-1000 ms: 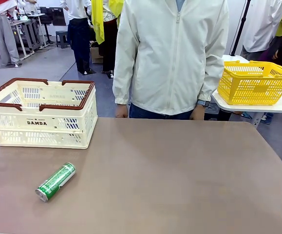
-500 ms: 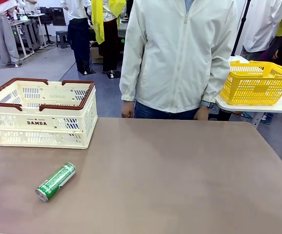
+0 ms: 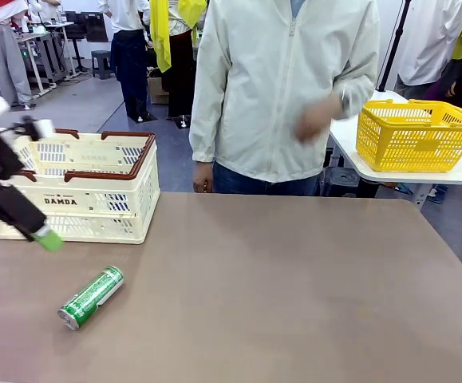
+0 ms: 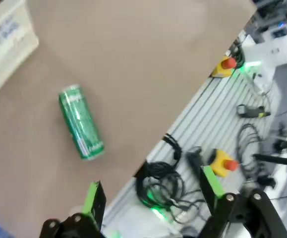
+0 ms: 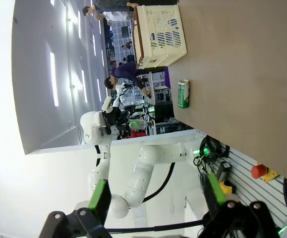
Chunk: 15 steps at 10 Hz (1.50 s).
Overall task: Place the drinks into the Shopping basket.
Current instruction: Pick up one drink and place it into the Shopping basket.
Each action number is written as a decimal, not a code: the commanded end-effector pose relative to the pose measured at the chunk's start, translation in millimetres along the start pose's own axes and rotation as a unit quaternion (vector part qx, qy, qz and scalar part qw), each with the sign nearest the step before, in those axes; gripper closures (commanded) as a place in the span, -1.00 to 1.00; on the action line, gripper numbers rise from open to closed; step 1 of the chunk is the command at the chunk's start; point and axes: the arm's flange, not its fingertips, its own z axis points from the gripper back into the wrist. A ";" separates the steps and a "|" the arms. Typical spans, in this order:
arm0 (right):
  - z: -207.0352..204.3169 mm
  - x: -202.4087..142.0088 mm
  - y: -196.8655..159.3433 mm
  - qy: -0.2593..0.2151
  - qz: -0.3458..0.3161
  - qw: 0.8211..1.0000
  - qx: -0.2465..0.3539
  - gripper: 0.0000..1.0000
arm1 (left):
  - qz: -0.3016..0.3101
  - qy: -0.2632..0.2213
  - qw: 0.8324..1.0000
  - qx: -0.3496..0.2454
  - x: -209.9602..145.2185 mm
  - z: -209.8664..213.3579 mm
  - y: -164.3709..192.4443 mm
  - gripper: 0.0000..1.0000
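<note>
One of the drinks, a slim green can (image 3: 91, 298) with a silver top, lies on its side on the brown table, near the front left. The same green can (image 4: 81, 123) lies below and ahead of my left gripper (image 4: 153, 194), which is open and holds nothing. In the front view my left gripper (image 3: 45, 235) hangs blurred in front of the Shopping basket (image 3: 71, 187), above and left of the can. The cream basket with a brown rim stands at the table's far left. My right gripper (image 5: 157, 194) is open and off the table; far ahead of it are the can (image 5: 183, 93) and the basket (image 5: 160, 32).
A person in a white jacket (image 3: 282, 88) stands at the table's far edge with one hand (image 3: 314, 120) raised. A yellow mesh basket (image 3: 418, 136) sits on a side table at the right. Cables and emergency-stop buttons (image 4: 222, 161) lie below the table's near edge.
My left arm has come into the front view from the left and dropped in front of the basket. The person has lifted one hand to chest height. The can has not moved.
</note>
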 end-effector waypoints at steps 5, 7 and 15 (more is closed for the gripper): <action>1.7 -0.8 6.6 0.002 -0.006 1.000 0.000 -1.00 | -0.014 -0.011 0.999 0.030 16.0 -12.4 -8.8 -1.00; 1.7 -0.8 6.6 0.002 -0.006 1.000 0.000 -1.00 | -0.063 -0.006 0.997 0.045 21.3 -52.1 22.0 -1.00; 1.7 -0.8 6.6 0.002 -0.006 1.000 0.000 -1.00 | -0.016 0.009 0.998 0.065 -34.1 -142.3 81.3 -1.00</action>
